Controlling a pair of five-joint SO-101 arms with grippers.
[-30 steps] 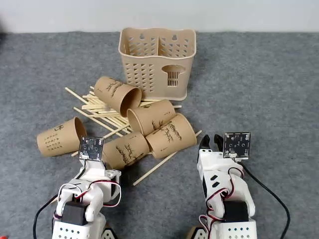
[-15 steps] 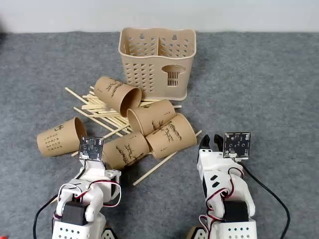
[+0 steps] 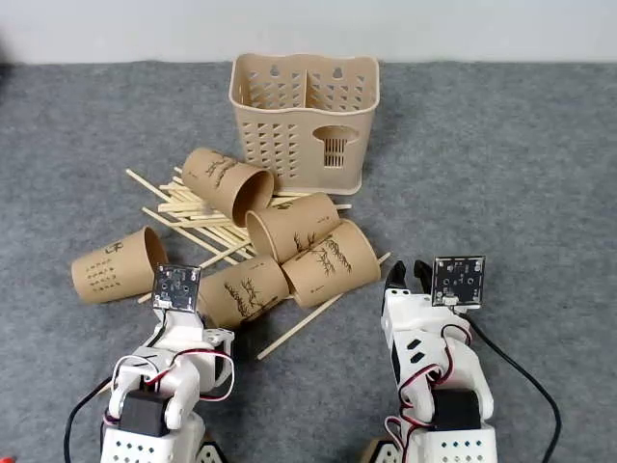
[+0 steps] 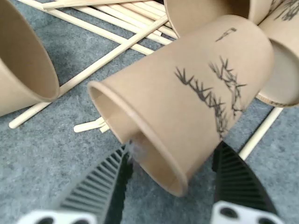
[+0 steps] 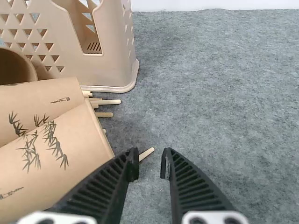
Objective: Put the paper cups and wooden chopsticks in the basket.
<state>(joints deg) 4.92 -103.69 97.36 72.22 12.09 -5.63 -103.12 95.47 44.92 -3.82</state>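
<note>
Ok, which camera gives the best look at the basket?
The high view: it takes in the whole basket, standing upright, with its rim and both compartments seen from above. The right wrist view catches just a lower corner and some perforated wall of the basket.

Five paper cups (image 3: 294, 227) lie tipped over scattered chopsticks (image 3: 183, 205) before the upright basket (image 3: 289, 135)

Robot-lab tabletop: grey felt mat (image 3: 501, 145), plain pale wall (image 3: 308, 29), left arm (image 3: 172, 371) and right arm (image 3: 431, 371).
</note>
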